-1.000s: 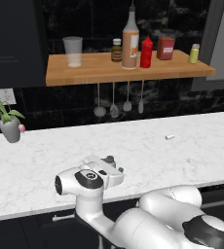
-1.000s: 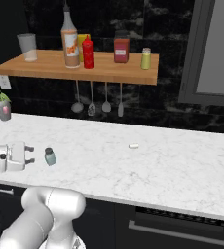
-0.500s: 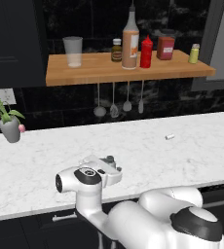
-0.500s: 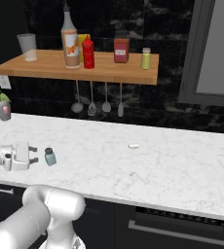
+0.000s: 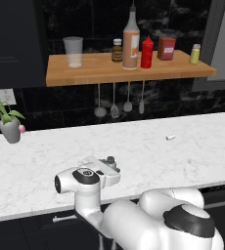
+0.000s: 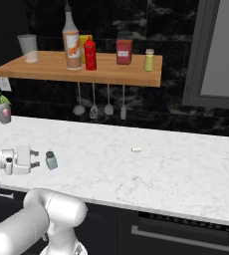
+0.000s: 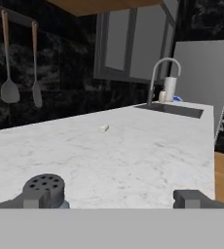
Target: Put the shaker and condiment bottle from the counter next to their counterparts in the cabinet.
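The shaker (image 6: 51,160), small and pale blue-grey with a dark cap, stands on the counter (image 6: 151,174) near its front edge. My gripper (image 6: 36,158) lies level just left of it, open, fingers pointing at it. In the hand view the shaker's perforated cap (image 7: 44,187) sits right by the left fingertip (image 7: 31,200), off to one side of the gap of my gripper (image 7: 109,199). From the left base view my gripper (image 5: 115,171) hides most of the shaker (image 5: 110,160). The condiment bottle (image 6: 71,42) stands on the cabinet shelf (image 6: 111,77) beside the red squeeze bottle (image 6: 90,55).
A yellow bottle (image 6: 85,47), a red-brown jar (image 6: 123,49), a yellow-green shaker (image 6: 149,60) and a glass (image 6: 28,48) share the shelf. Utensils (image 6: 93,102) hang below it. A potted plant (image 6: 1,107) stands far left, a small white scrap (image 6: 136,149) mid-counter, a sink tap (image 7: 162,82) beyond.
My hand has crept slightly toward the shaker and the elbow has swung a little. The jaws stay open and the shaker has not moved.
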Controlling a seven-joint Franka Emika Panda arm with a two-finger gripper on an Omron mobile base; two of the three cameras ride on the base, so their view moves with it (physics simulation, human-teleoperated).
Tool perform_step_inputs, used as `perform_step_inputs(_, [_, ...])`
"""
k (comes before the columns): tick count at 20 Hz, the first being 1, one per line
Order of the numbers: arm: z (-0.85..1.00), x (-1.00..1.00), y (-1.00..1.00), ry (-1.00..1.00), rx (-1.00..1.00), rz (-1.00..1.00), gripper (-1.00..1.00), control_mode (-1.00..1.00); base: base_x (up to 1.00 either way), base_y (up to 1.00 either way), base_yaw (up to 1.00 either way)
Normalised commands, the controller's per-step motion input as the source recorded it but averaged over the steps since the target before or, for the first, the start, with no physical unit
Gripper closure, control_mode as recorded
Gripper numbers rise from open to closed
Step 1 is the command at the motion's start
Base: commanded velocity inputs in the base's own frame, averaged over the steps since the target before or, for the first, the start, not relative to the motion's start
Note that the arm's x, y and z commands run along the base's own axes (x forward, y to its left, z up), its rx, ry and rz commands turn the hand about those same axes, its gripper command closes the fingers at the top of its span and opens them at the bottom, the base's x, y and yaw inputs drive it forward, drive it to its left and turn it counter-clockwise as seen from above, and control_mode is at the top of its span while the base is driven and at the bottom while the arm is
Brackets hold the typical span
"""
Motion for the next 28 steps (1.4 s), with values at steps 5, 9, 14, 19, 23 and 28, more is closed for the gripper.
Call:
perform_step_inputs(5, [-0.04,0.07,0.02,0.0,0.0,0.0,-1.0,-1.0,0.0,0.0,0.0])
perform_step_inputs(9, [-0.04,0.15,0.0,0.0,0.0,0.0,-1.0,-1.0,0.0,0.0,0.0])
perform_step_inputs(14, [-0.09,0.2,0.0,0.0,0.0,0.0,-1.0,-1.0,0.0,0.0,0.0])
perform_step_inputs(19, [-0.15,0.22,0.0,0.0,0.0,0.0,-1.0,-1.0,0.0,0.0,0.0])
perform_step_inputs(23, [-0.16,0.14,0.03,0.0,0.0,0.0,-1.0,-1.0,0.0,0.0,0.0])
perform_step_inputs(28, [-0.19,0.06,0.09,0.0,0.0,0.0,-1.0,-1.0,0.0,0.0,0.0])
